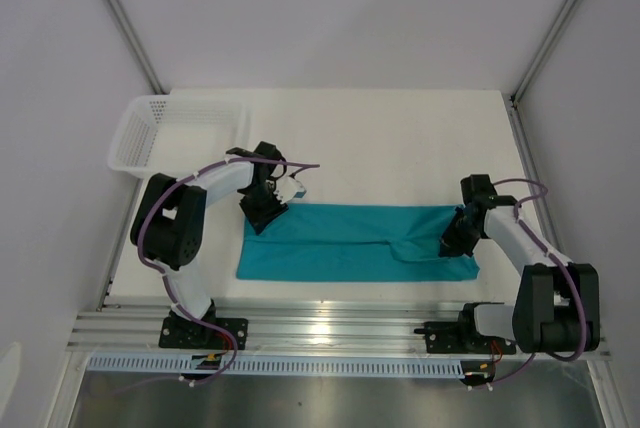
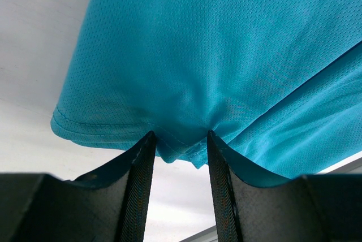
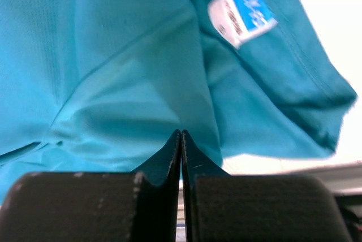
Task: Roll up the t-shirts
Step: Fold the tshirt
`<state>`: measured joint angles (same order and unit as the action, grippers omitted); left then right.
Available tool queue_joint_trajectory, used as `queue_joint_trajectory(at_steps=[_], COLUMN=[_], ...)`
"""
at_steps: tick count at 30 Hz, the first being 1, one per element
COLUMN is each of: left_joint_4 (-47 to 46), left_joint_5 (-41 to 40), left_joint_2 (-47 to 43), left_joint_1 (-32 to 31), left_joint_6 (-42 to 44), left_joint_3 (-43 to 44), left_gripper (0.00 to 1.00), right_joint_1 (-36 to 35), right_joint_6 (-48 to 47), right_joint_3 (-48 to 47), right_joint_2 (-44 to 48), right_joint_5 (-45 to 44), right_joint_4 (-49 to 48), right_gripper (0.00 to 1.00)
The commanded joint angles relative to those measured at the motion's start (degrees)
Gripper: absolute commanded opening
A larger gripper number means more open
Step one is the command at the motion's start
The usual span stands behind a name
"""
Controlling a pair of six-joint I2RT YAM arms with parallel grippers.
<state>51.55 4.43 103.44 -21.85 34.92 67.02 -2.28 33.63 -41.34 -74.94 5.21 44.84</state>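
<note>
Surveying the table (image 1: pixel 400 138) from my remote station, I list one teal t-shirt (image 1: pixel 350 243). It lies flat as a long narrow band, parallel to the near edge and stretching between the two arms. Its white neck label (image 3: pixel 243 11) shows at the right-hand end in the right wrist view. The left gripper (image 1: pixel 265 210) sits at the band's far left corner with jaws roughly half apart. A pucker of hem is gathered between its fingertips (image 2: pixel 141 163), which do not grip the cloth. The right gripper (image 1: pixel 455 240) sits on the band's right end with its jaws pressed together. I cannot tell whether any fabric is caught between them. The white mesh basket (image 1: pixel 135 143) stands at the far left corner of the table, with nothing visible inside it. In my judgement the lengthwise folding looks finished. No coil shows at either end, so the whole rolling step is left to do.
</note>
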Motion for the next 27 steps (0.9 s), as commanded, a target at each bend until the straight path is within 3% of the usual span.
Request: queue_joint_trajectory(at_steps=[1, 11, 15, 20, 24, 27], left_joint_4=[-0.5, -1.1, -1.5, -1.5, -1.2, -0.9], left_joint_5=[0.2, 0.2, 0.4, 0.4, 0.2, 0.1], left_joint_2=[-0.8, -0.3, -0.3, -0.2, -0.2, -0.2], left_joint_1=[0.2, 0.4, 0.7, 0.7, 0.7, 0.8], left_joint_6=[-0.3, -0.3, -0.4, -0.1, 0.2, 0.2], left_joint_3=[0.1, 1.3, 1.2, 1.8, 2.6, 3.0], left_gripper=[0.45, 0.45, 0.45, 0.45, 0.45, 0.45], right_joint_1=[0.0, -0.1, -0.7, -1.0, -1.1, -0.7], right_joint_6=[3.0, 6.8, 9.2, 13.0, 12.3, 8.9], right_joint_3=[1.0, 4.2, 5.3, 3.1, -0.2, -4.6], right_joint_2=[4.7, 0.4, 3.2, 10.6, 16.0, 14.8], right_joint_5=[-4.3, -4.0, -5.2, -14.3, -16.3, -18.2], right_joint_4=[4.0, 0.0, 1.6, 5.6, 3.5, 0.0], right_gripper=[0.04, 0.07, 0.09, 0.10, 0.09, 0.11])
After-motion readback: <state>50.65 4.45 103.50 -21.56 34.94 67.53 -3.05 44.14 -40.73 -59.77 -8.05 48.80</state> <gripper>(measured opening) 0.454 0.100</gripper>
